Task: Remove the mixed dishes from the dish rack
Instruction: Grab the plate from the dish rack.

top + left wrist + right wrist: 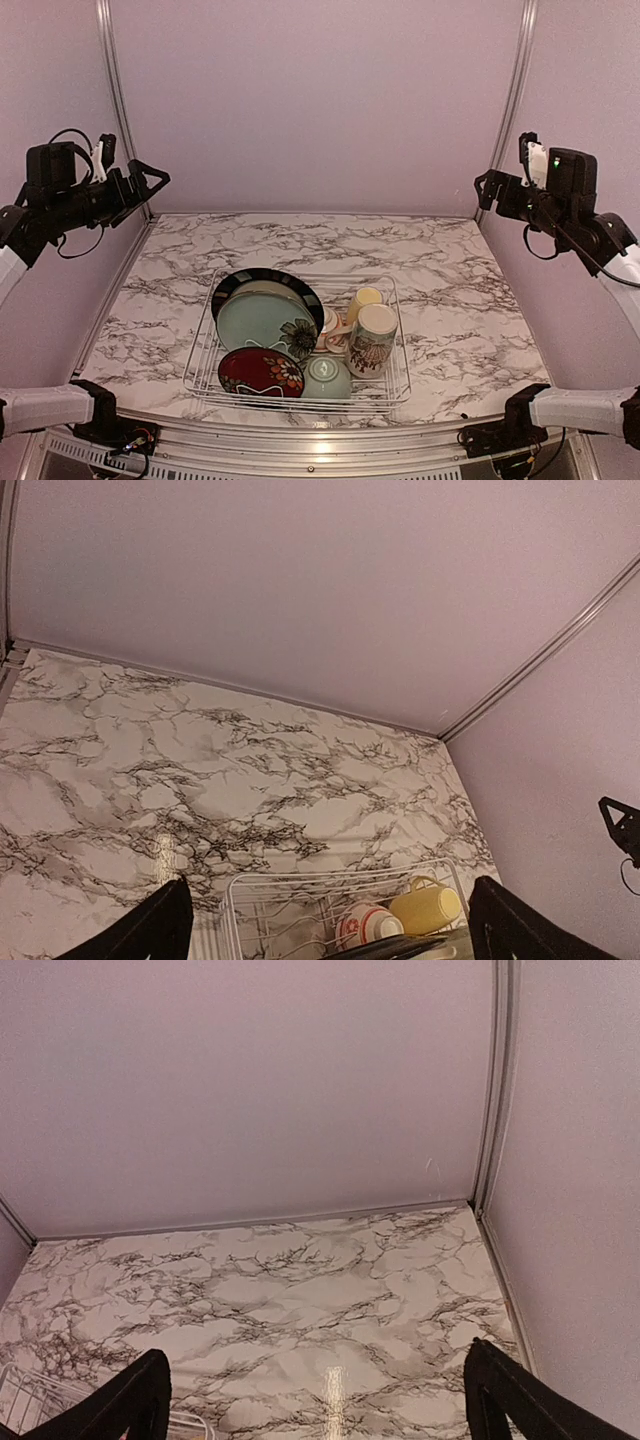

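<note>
The silver wire dish rack (206, 352) sits at the near middle of the marble table. In it stand a black-rimmed pale teal plate (262, 312), a dark red floral plate (260, 371), a pale green bowl (327, 378), a tall cream patterned mug (372, 340), a small yellow cup (362, 301) and a white-and-red bowl (330, 322). My left gripper (150, 180) is open, raised high at the far left. My right gripper (487, 187) is open, raised high at the far right. The left wrist view shows the rack's corner (240, 895), the yellow cup (428, 906) and the white-and-red bowl (366, 922).
Pale purple walls with metal corner strips (112, 80) close in the table on three sides. Bare marble (330, 240) lies behind and beside the rack. The right wrist view shows the back right corner of the table (470, 1210) and a bit of rack wire (20, 1390).
</note>
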